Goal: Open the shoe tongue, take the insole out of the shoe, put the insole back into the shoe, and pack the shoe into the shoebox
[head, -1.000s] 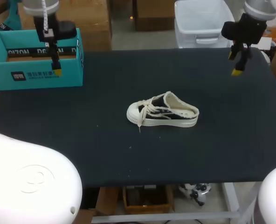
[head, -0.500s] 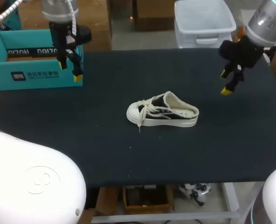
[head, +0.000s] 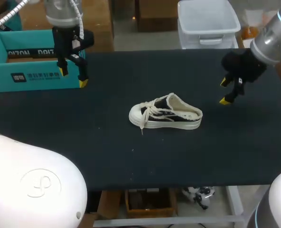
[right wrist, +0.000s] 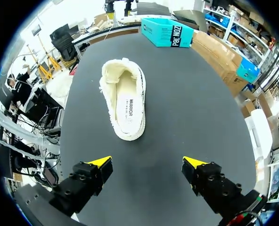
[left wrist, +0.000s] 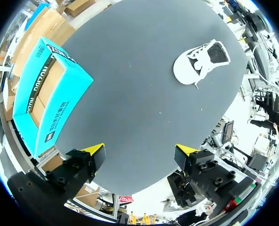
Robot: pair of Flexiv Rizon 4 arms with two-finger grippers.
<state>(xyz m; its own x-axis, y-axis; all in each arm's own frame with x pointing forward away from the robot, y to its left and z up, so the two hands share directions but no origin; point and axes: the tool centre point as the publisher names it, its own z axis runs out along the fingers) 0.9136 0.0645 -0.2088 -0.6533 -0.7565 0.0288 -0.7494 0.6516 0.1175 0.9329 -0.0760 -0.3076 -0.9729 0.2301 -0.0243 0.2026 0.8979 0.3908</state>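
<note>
The teal cardboard shoebox (head: pixel 36 78) sits open at the far left corner of the dark table (head: pixel 131 161). My left gripper (head: pixel 73 78) has slid along the box front to its right end, fingers wide apart and empty. The cream-and-black canvas shoe (head: pixel 166 114) lies unmoved mid-table, toe pointing left, its white insole (right wrist: pixel 129 108) inside. My right gripper (head: pixel 224 91), also spread and empty, has come in from the far right edge toward the heel. Both arms seem to be closing in, with nothing of the task begun.

Dark table (head: pixel 107 156), shoe (head: pixel 165 114), teal shoebox (head: pixel 36 66)
</note>
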